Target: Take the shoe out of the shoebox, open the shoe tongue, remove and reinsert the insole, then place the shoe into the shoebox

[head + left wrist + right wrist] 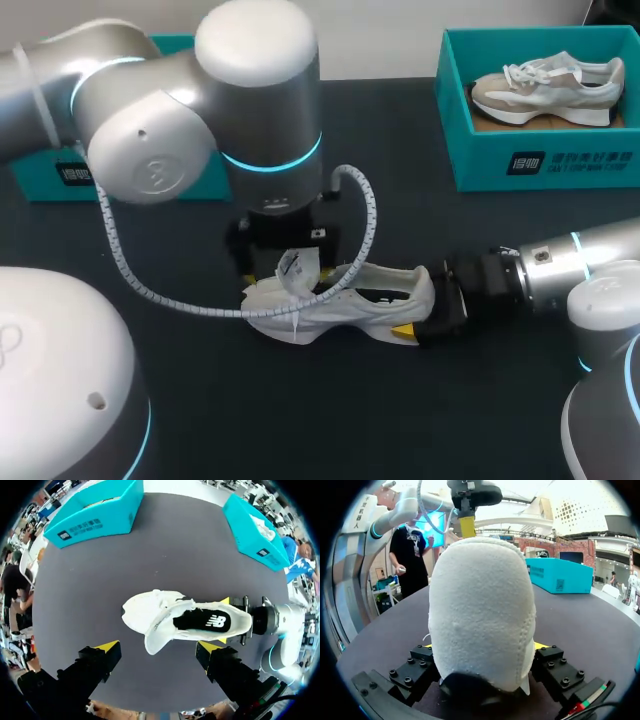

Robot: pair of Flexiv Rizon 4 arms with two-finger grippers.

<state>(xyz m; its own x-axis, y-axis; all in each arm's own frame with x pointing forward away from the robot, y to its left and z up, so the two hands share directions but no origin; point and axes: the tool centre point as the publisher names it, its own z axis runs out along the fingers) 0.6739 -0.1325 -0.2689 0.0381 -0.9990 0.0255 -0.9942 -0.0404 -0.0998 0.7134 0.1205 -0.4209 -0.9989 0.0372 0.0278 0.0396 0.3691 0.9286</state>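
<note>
Gripping the white shoe point(340, 300) by its heel, sole down on the dark table point(400, 150).
The right gripper point(432, 305) is closed on the heel from both sides. The shoe's long axis runs across the table, toe toward my left side, heel toward my right, tongue lifted and opening facing up. The left gripper point(159, 647) hangs above the forefoot, fingers spread wide, holding nothing. The teal shoebox point(540, 165) stands well apart, far right.

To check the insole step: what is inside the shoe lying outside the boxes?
A black insole lies in the shoe; its toe end is covered.
</note>
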